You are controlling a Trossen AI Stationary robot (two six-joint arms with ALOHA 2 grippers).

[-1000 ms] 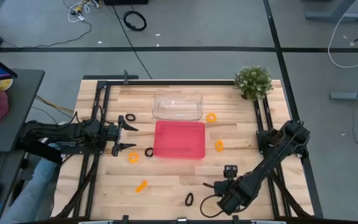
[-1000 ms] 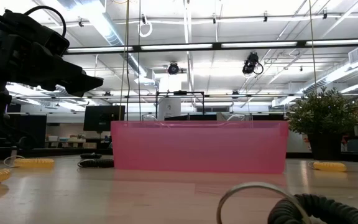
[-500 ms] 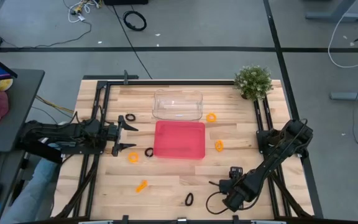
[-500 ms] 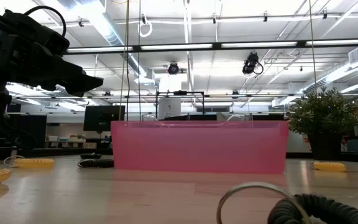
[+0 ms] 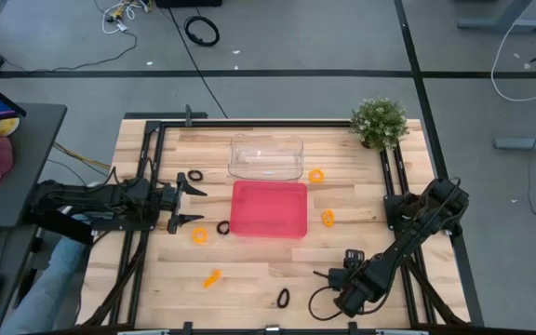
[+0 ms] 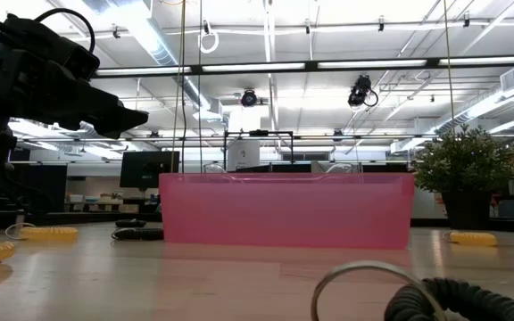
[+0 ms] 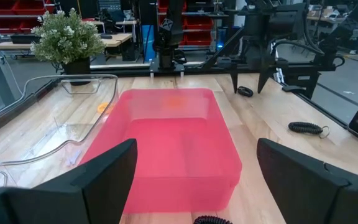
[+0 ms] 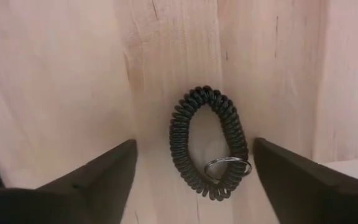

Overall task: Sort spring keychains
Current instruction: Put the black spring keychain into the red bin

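Black and orange spring keychains lie flat on the wooden table around a pink tray [image 5: 268, 209]. My right gripper [image 5: 322, 276] hangs open near the near edge. Its fingers point down on either side of a black keychain [image 8: 209, 143] with a metal ring, above it and apart from it. The right wrist view shows that keychain [image 7: 245, 91] below those fingers. Another black keychain [image 5: 282, 298] lies just left of it. My left gripper [image 5: 196, 204] waits open, level, left of the tray [image 7: 173, 143]. Close to it lie two black keychains [image 5: 195, 176] [image 5: 223, 227] and an orange keychain [image 5: 200, 235].
A clear tray [image 5: 266, 156] sits behind the pink one. A potted plant [image 5: 380, 121] stands at the far right corner. More orange keychains lie near the near edge [image 5: 212, 277] and right of the trays [image 5: 316, 175] [image 5: 328, 217]. A thin cable loop [image 5: 320, 302] hangs by my right gripper.
My right gripper has lowered toward the table and then stopped. It has begun to close over the black keychain.
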